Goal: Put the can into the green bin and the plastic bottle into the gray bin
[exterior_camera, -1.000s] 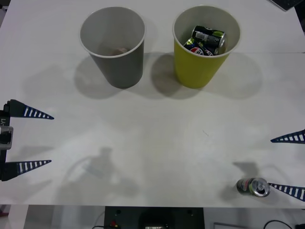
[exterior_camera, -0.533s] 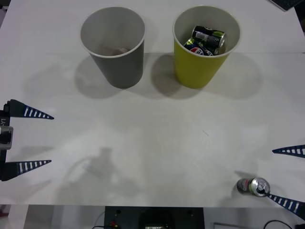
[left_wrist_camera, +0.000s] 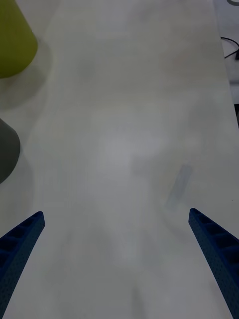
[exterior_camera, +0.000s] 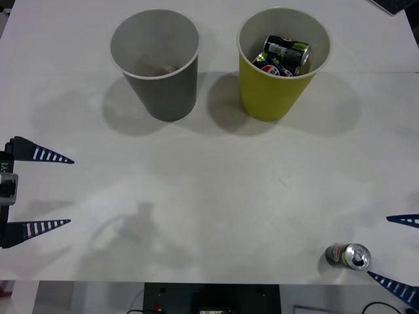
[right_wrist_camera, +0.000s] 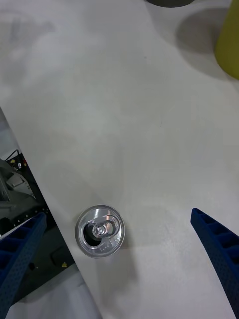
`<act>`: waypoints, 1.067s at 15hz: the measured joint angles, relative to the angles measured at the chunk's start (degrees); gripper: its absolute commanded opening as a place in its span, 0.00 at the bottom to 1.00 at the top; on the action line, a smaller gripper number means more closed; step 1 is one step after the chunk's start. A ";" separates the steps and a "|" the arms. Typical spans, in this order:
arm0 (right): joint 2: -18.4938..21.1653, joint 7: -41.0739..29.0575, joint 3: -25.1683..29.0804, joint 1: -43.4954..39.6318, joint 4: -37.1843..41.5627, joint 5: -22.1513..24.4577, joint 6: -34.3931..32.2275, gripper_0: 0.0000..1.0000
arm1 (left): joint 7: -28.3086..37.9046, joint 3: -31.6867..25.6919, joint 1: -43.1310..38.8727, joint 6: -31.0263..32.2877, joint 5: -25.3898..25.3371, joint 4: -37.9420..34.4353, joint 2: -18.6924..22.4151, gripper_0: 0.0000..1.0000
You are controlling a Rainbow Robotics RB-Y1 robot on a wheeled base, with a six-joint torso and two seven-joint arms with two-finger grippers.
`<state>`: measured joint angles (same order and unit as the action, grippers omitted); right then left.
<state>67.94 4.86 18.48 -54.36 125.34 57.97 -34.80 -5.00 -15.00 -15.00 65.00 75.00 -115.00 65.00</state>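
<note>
The can [exterior_camera: 348, 256], dark with a silver pull-tab top, stands upright near the table's front right corner. My right gripper [exterior_camera: 398, 252] is open just to the right of it, at the table's edge. From the right wrist the can [right_wrist_camera: 99, 231] lies between the open fingers of the right gripper [right_wrist_camera: 118, 214], apart from both. The green bin [exterior_camera: 283, 62] and the gray bin [exterior_camera: 154, 62] stand side by side at the back. My left gripper [exterior_camera: 49, 191] waits open at the far left. The plastic bottle is out of view.
Inside the green bin lie a dark lime-marked can [exterior_camera: 286, 49] and a Pepsi can [exterior_camera: 272, 65]. Something small and brownish rests at the gray bin's bottom. The table's front edge [exterior_camera: 262, 282] runs close beside the standing can.
My right gripper has slid toward the table's front edge and a little rightward, so its fingers now straddle the can's level. The can and the left arm have not moved.
</note>
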 measured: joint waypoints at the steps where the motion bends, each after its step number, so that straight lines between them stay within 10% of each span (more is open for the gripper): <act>1: -0.36 1.85 0.17 -0.41 -0.29 -0.89 -0.02 1.00 | 0.00 0.00 0.00 0.00 0.00 0.00 0.00 1.00; 16: -8.57 32.36 0.59 13.90 -34.43 -10.34 -37.38 1.00 | 0.00 0.00 0.00 0.00 0.00 0.00 0.00 1.00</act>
<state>59.37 37.22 19.07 -40.46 90.91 47.62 -72.17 -5.00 -15.00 -15.00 65.00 75.00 -115.00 65.00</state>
